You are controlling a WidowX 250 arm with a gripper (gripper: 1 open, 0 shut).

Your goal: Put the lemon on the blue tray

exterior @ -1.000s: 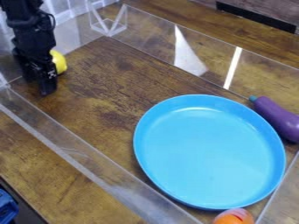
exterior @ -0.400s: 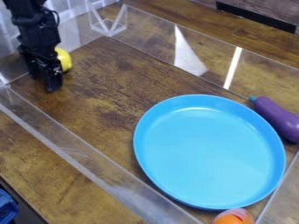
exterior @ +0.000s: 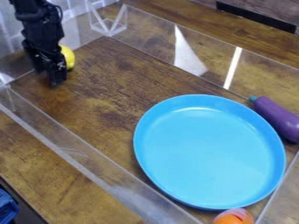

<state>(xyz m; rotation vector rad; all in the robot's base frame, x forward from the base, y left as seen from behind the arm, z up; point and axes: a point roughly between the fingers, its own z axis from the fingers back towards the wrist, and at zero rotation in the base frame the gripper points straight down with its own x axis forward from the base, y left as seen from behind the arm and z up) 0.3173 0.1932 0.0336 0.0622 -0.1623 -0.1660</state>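
The lemon (exterior: 68, 58) is a small bright-yellow fruit at the far left of the wooden table, partly hidden behind my black gripper (exterior: 51, 72). The gripper points down, low over the table, with its jaws spread and the lemon touching its right side. I cannot tell whether the lemon lies between the fingers or just beside them. The blue tray (exterior: 211, 151), a wide round light-blue dish, rests at the front right, well apart from the gripper, with nothing in it.
A purple eggplant (exterior: 279, 118) lies just beyond the tray's right rim. An orange fruit (exterior: 232, 217) peeks in at the bottom edge. Clear plastic walls (exterior: 70, 140) fence in the table along the front left and the back.
The gripper has shifted a little toward the back right. The lemon has moved the same way with it, staying at the gripper's right side.
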